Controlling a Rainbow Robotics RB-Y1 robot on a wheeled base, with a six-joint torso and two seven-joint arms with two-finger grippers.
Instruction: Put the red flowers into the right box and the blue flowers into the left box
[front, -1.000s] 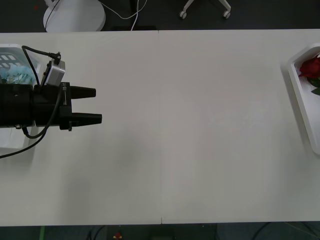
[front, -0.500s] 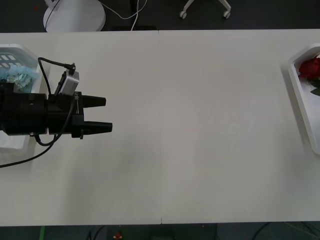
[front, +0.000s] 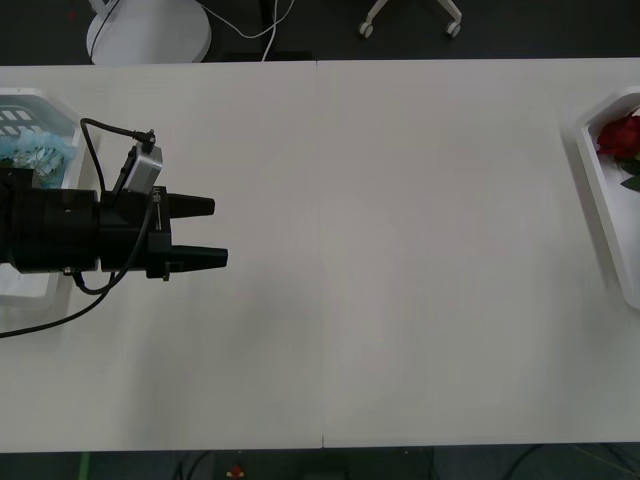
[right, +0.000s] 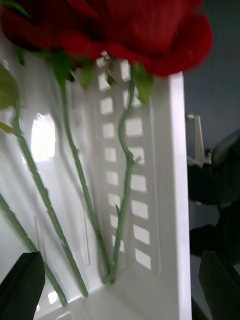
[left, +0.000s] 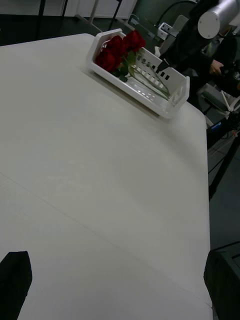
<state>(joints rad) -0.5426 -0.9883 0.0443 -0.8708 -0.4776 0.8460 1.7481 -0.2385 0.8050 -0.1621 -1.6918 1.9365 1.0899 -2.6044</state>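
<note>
Roses, the red flowers, lie on thin stems in the right box; both claws gape.

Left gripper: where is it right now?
In the front view the left gripper is on the table's left side, open and holding nothing, pointing toward the middle, just past the left box with the blue flowers.
</note>
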